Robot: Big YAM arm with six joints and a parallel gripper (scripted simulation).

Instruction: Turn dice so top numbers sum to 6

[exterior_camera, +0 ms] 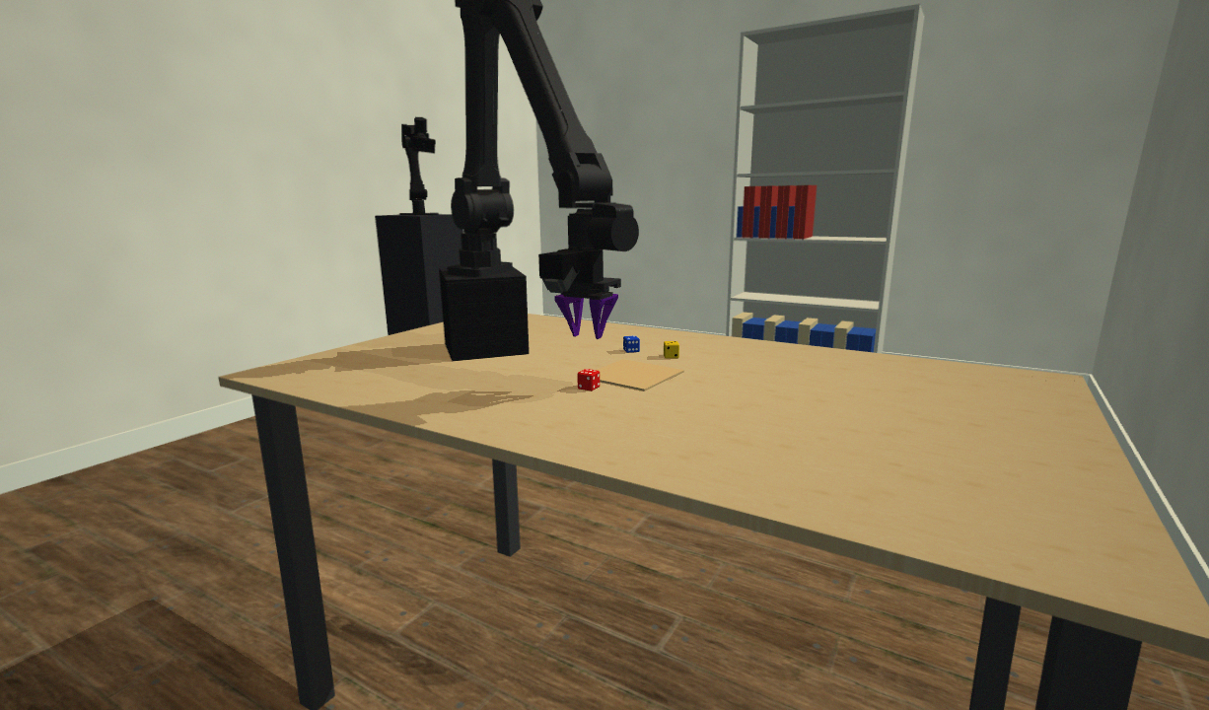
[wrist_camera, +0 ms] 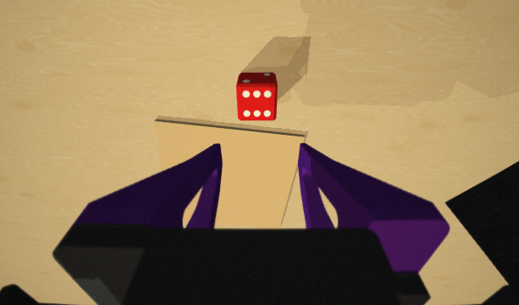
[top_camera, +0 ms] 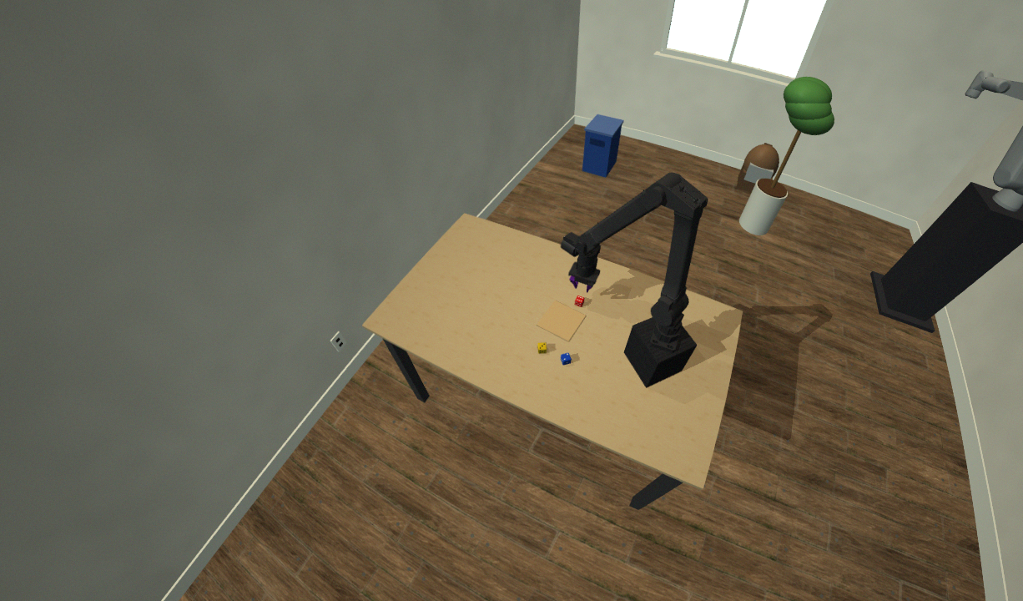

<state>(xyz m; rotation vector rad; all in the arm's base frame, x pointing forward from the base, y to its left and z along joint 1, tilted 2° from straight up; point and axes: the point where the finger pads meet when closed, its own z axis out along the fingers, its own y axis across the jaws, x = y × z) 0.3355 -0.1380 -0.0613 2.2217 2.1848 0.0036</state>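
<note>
The red die [wrist_camera: 256, 97] sits on the table just off the edge of the tan mat [wrist_camera: 242, 169], and its face toward the wrist camera shows six. My gripper [wrist_camera: 260, 152] hangs above the mat's edge, short of the red die, with its purple fingers partly open and nothing between them. In the top and exterior views the gripper [top_camera: 582, 282] [exterior_camera: 587, 328] is well above the red die [top_camera: 579, 300] [exterior_camera: 588, 380]. The yellow die [top_camera: 542, 347] [exterior_camera: 671, 349] and the blue die [top_camera: 566, 358] [exterior_camera: 630, 343] lie on the table off the mat [top_camera: 561, 320], on its other side.
The arm's black base [top_camera: 659, 352] stands on the table near the mat. A second arm on a black pedestal [top_camera: 955, 250] stands on the floor away from the table. A bookshelf [exterior_camera: 816, 185] is behind the table.
</note>
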